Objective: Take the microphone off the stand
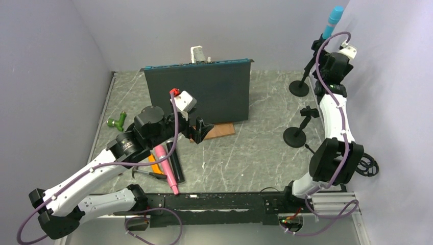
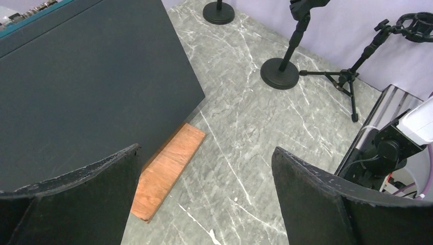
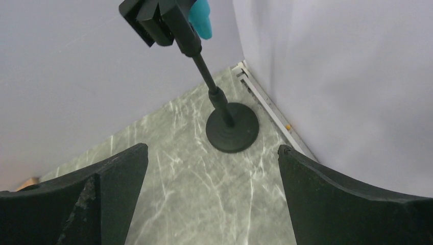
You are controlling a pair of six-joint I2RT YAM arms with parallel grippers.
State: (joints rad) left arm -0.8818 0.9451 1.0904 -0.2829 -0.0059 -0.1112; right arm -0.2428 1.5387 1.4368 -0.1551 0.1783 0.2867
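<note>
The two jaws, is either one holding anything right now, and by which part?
Nothing is held. The left gripper and the right gripper both stand open and empty; the teal microphone sits in its stand, untouched.

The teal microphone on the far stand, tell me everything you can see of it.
The microphone is a slim teal, plastic-looking cylinder, tilted upward, held in the black clip atop the round-based stand at the far right corner of the table. Only its lower end shows in the right wrist view. Only the clip visibly holds it.
</note>
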